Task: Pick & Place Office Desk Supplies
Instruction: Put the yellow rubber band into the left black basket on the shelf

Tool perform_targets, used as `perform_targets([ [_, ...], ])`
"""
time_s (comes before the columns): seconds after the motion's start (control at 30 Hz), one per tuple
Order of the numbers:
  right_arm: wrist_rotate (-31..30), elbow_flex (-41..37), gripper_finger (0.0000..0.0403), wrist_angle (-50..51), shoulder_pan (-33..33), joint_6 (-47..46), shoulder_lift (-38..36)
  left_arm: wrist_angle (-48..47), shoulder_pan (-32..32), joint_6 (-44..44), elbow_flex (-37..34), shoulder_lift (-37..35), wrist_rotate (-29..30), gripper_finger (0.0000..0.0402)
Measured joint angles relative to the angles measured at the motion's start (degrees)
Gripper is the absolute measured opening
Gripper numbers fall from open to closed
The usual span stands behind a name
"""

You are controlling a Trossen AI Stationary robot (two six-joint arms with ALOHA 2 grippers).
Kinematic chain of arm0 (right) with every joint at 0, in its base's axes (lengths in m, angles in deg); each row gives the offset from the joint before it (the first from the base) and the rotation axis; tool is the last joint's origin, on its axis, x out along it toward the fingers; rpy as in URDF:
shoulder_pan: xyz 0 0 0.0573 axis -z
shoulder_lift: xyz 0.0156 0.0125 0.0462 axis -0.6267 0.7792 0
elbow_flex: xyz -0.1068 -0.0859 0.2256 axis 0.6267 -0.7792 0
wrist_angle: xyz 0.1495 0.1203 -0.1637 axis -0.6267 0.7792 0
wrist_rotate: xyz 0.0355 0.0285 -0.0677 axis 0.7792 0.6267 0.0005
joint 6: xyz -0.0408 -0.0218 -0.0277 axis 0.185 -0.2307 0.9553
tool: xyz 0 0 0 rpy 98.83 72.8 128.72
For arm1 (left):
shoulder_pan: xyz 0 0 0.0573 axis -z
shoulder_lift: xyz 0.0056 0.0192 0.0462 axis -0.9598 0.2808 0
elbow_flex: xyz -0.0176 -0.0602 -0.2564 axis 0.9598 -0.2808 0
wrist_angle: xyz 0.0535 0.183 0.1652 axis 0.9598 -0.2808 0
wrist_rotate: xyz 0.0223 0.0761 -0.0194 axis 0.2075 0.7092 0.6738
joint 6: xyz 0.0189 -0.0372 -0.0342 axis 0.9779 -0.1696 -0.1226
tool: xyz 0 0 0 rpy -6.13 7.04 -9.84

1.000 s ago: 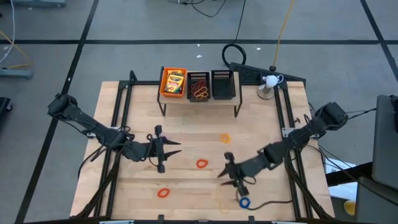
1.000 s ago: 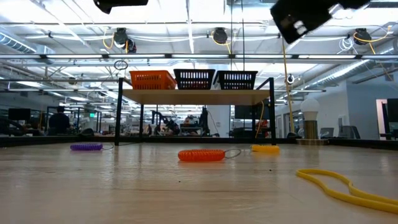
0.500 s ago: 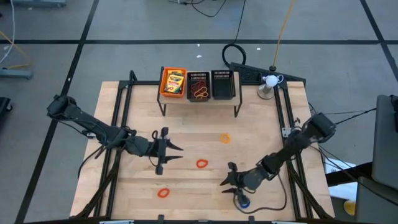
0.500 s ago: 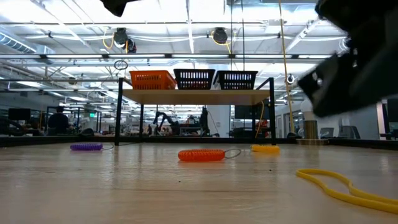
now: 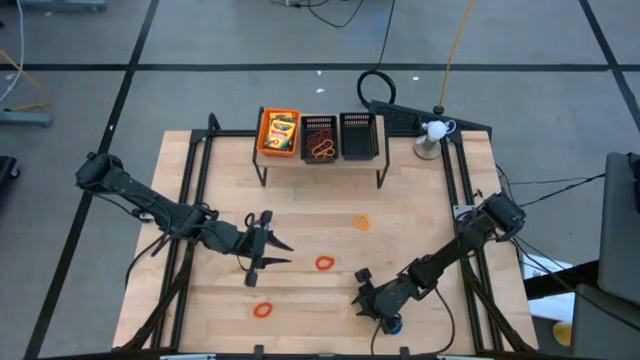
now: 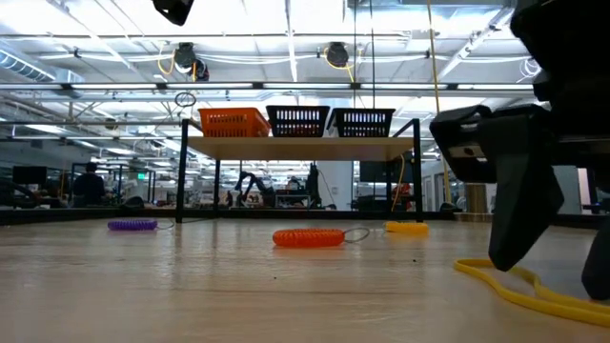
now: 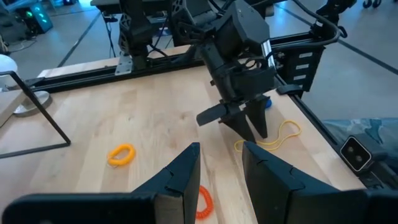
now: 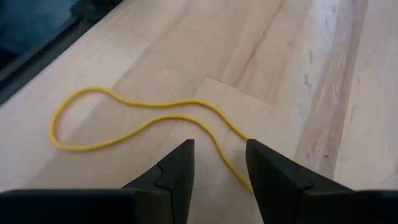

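The right end effector (image 8: pixel 217 168) hangs low near the bench's front edge, fingers apart and empty. The yellow band (image 8: pixel 134 118) lies directly beneath, its long loop running crosswise ahead of the fingertips. The left end effector (image 5: pixel 262 250), also parted, waits mid-bench, farther off.

The right gripper (image 5: pixel 362 296) reaches low near the table's front edge, fingers parted and empty, while the left gripper (image 5: pixel 272 251) hovers left of centre, likewise parted.
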State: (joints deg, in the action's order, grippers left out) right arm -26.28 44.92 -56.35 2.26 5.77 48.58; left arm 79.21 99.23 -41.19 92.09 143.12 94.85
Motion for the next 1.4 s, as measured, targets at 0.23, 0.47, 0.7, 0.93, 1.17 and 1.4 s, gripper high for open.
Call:
perform_targets([
  [0.23,0.36,0.09,0.0134,4.28,1.71,6.02,-0.11,0.01,0.02,0.07,0.00,0.00,0.02,0.0118],
  [0.47,5.54,0.13,0.0110,6.07,4.18,3.07,-0.13,0.03,0.02,0.02,0.00,0.00,0.04,0.0118],
  [0.7,5.91,0.09,0.0031,8.16,4.73,-0.97,-0.09,0.05,0.02,0.03,0.00,0.00,0.07,0.0118],
  [0.93,4.50,-0.17,0.0001,5.81,4.16,-1.88,-2.13,0.06,0.02,-0.08,0.00,0.00,0.09,0.0118],
  [1.17,-2.27,-0.26,0.0000,6.23,2.88,4.17,-15.67,-0.06,0.00,-0.45,0.00,0.02,0.20,0.0118],
  [1.4,-6.78,-0.20,0.0000,3.92,2.07,17.63,-30.11,-0.27,0.00,-0.47,0.00,0.02,0.20,0.0118],
])
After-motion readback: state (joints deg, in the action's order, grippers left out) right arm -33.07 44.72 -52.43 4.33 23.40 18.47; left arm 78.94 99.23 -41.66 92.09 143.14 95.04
